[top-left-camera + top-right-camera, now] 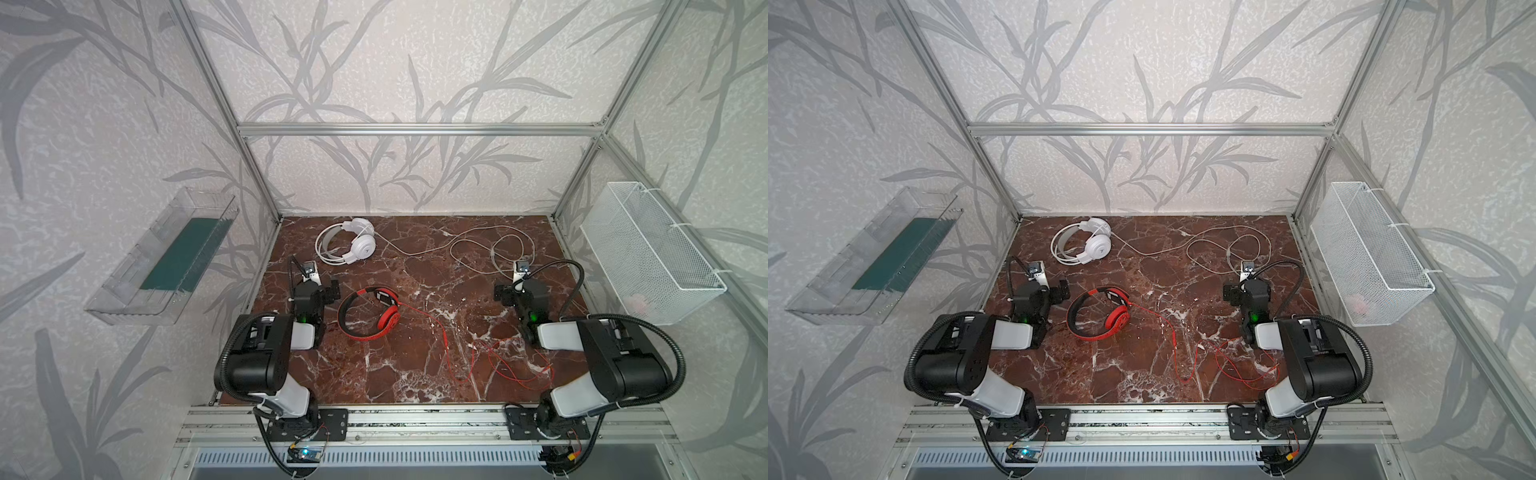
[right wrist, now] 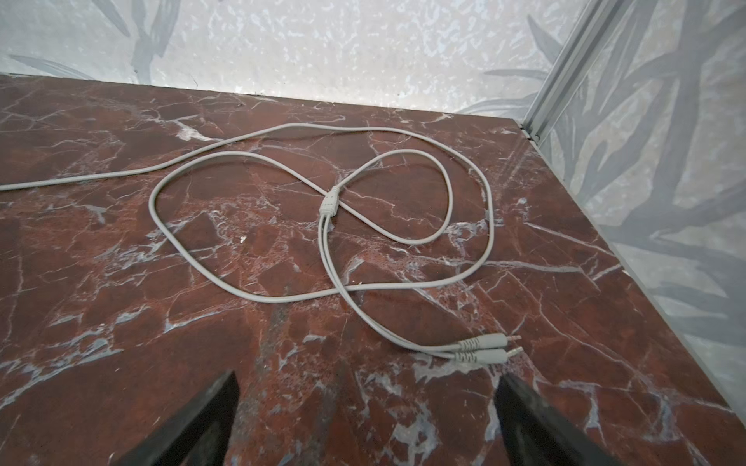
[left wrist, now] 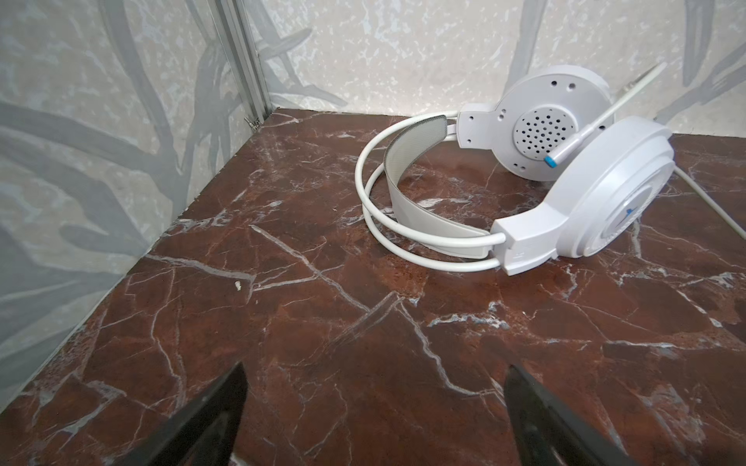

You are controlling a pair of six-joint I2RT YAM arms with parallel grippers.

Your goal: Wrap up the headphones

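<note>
L fingers (image 3: 210,419) & R fingers (image 2: 193,427) wide open, empty; white headphones (image 1: 362,248) logo unreadable.

You have soft, even light in both top views, with only faint shadows on the glossy red-brown marble tabletop (image 1: 415,353). In the left wrist view the white plastic over-ear headphones (image 3: 605,189) show bright but not blown out. The straight aluminium frame posts (image 1: 263,187) splay outward towards the edges.
</note>
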